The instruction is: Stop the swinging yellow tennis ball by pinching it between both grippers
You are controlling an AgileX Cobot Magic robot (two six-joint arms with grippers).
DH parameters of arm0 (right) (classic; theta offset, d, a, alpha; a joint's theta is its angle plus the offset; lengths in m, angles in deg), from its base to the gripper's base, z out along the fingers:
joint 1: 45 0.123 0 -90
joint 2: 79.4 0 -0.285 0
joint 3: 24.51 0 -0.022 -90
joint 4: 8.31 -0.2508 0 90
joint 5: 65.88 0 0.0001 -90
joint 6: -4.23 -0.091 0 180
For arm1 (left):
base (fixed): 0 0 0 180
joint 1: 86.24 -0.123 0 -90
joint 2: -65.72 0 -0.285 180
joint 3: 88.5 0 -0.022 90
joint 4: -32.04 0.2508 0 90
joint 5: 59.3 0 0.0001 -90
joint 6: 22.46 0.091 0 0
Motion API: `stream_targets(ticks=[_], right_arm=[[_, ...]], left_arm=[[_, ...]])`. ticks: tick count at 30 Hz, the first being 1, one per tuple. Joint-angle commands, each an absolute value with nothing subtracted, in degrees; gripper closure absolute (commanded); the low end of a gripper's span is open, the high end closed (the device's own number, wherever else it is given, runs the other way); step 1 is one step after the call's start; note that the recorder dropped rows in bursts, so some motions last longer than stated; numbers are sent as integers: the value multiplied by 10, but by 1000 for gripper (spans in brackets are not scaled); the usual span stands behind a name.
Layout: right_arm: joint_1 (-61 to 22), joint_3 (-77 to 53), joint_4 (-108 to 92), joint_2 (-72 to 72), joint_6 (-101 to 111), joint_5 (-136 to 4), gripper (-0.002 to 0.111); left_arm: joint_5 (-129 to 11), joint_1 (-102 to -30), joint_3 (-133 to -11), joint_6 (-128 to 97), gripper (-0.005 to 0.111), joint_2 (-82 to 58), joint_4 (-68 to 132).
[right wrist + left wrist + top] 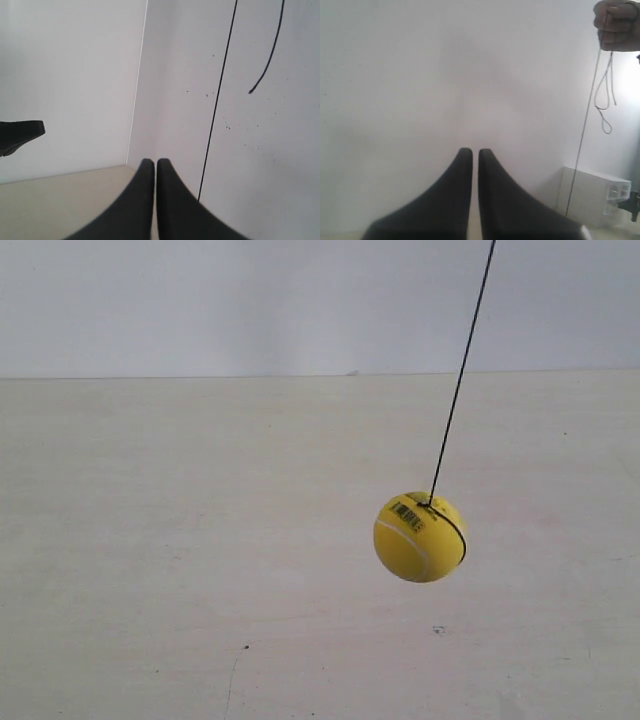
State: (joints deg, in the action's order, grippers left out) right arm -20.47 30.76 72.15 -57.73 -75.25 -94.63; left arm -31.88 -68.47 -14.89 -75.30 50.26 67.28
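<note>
We see the yellow tennis ball [420, 537] hang, maybe above the bench [150, 570]. The left gripper [475, 151] and right gripper [152, 161] have fingers clenched, empty.

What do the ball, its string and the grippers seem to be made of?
The yellow tennis ball looks matte, probably felt; its barcode looks printed straight on it. The string is thin black cord, fibre unclear. The left gripper and right gripper look like smooth black plastic.
</note>
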Motion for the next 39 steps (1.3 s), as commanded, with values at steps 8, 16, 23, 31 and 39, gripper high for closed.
stream_targets(ticks=[8,16,23,31,39], right_arm=[[-204,309,721,-579,-753,-948,108],[-204,309,721,-579,-753,-952,108],[-204,309,718,-578,-753,-953,108],[-204,309,718,-578,-753,-954,108],[-204,309,718,-578,-753,-954,108]], left_arm=[[-434,-758,-113,-758,102,554,537],[-597,-776,-113,-450,102,563,293],[-732,-846,-113,-296,102,579,302],[-762,-846,-113,-204,102,579,302],[-762,-846,-113,-204,102,579,302]])
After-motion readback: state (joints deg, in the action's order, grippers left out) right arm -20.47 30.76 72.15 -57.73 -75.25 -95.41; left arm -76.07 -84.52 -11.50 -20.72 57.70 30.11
